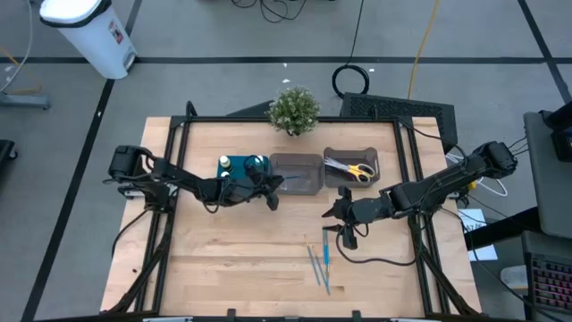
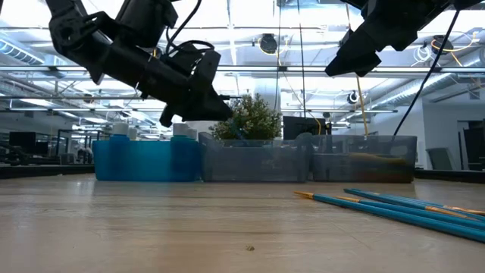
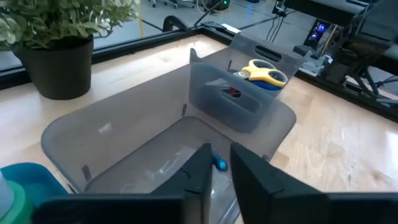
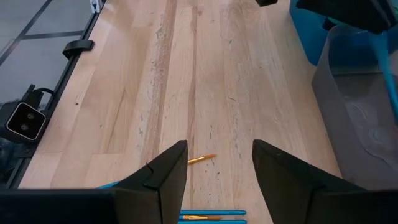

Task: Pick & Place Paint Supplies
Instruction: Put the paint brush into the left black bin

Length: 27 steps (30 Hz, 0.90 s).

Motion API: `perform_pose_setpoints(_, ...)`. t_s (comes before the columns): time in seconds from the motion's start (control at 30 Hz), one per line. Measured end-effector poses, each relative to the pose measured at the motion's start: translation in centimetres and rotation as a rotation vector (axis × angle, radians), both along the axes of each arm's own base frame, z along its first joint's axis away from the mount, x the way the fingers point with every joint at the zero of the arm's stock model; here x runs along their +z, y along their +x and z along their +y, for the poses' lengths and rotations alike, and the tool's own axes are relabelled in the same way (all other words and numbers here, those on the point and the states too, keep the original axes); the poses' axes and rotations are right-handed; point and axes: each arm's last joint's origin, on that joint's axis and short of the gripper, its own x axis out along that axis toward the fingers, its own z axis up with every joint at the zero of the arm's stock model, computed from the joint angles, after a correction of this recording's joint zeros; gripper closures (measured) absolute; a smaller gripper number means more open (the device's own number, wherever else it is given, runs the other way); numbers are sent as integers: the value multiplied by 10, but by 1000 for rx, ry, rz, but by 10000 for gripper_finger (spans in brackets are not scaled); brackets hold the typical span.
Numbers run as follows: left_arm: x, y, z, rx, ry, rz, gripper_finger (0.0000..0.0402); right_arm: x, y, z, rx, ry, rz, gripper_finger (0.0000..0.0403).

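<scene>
The surface [image 1: 232, 259] is pale wooden planking inside a dark metal frame, standing on a grey floor crossed by dark lines. Along its far side sit a teal tray [image 1: 234, 170] with white-capped bottles [image 1: 224, 163], then a grey bin [image 1: 298, 170], then a second grey bin [image 1: 352, 168] holding yellow-handled scissors [image 1: 359, 171]. A small potted plant [image 1: 294, 110] stands just behind the first bin. A white waste bin [image 1: 89, 31] stands on the floor beyond the far left corner. The low view looks into a large hall with ceiling lights and glass partitions.

The left tool [image 1: 271, 190] hovers above the first bin; its fingers [image 3: 196, 177] stand a narrow gap apart, with a blue brush stick [image 3: 219, 163] showing between their tips, and whether they grip it cannot be told. The right tool [image 1: 340, 215] hangs above the middle of the surface, jaws parted and empty. Several more blue brush sticks [image 1: 320, 265] lie together on the wood nearer the front edge, just beside that tool
</scene>
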Motion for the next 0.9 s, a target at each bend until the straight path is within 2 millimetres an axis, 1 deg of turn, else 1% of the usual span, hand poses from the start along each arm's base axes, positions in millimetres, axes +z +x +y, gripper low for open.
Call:
perform_pose_setpoints(0.27, 0, 0, -1, 8, -13, -7, 225, 0, 0, 0, 0, 0, 0, 232)
perform_pose_setpoints(0.43, 0, 0, -2, -30, -29, -8, 178, 0, 0, 0, 0, 0, 0, 232)
perform_pose_setpoints(0.6, 9, 0, -5, -150, -72, -41, 158, 0, 0, 0, 1, 0, 0, 232)
perform_pose_setpoints(0.8, 30, -4, -11, -346, -147, -130, 156, 0, 0, 0, 2, -1, 0, 232)
perform_pose_setpoints(0.9, 40, -7, -13, -416, -159, -159, 156, 0, 0, 0, 1, 0, 0, 232)
